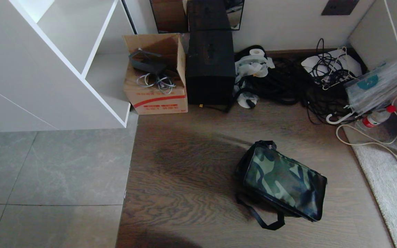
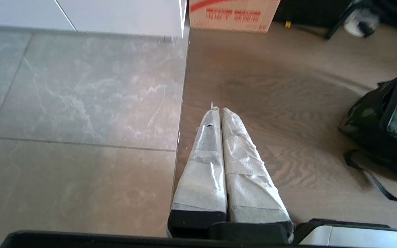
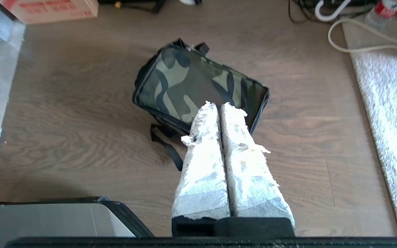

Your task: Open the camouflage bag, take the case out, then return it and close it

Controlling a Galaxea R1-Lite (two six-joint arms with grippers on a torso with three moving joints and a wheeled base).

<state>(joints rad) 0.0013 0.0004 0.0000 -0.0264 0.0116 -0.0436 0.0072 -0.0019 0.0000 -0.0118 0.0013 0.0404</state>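
- On the wood floor, the bag (image 1: 283, 181) lies flat and closed, strap loose beside it; no case shows, likely inside.
- Left gripper (image 2: 219, 109) hangs with fingers together, well apart from the bag.
- Right gripper (image 3: 220, 105), fingers together, hovers above the bag, seemingly parked before any reach.

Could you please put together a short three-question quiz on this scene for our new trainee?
1. True or false: the camouflage bag lies closed on the wooden floor.
2. Which stands directly beside the cardboard box? A) black upright box B) water bottle C) rug
3. Fill in: both the left gripper and the right gripper are ____ and holding nothing.

Key: 1 true; 2 A; 3 shut.
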